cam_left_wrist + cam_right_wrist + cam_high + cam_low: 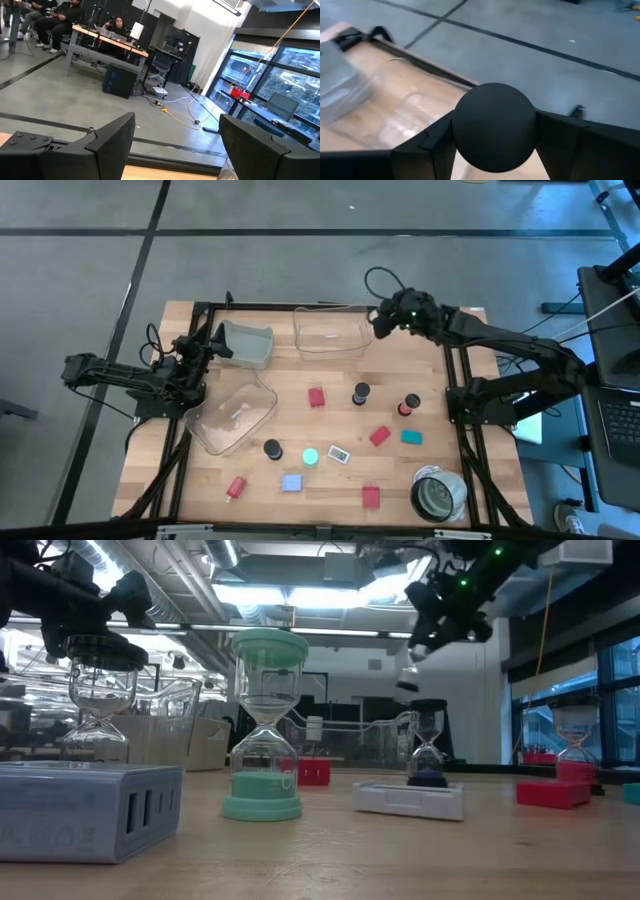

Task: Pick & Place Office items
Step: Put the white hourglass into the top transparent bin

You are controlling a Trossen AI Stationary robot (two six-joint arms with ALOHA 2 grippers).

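Wooden table (420, 370) strewn with office items (316, 397) (most unsorted); right gripper (385, 320) clamps a black-capped timer (494, 127) beside the far bin (330, 330), left gripper (205, 348) open, idle at left

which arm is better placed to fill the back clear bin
Right. The right arm's jaws grip a black-capped piece beside that bin; the left arm sits at the table's left edge, jaws open.

text: none legible | labels: none | numbers: none
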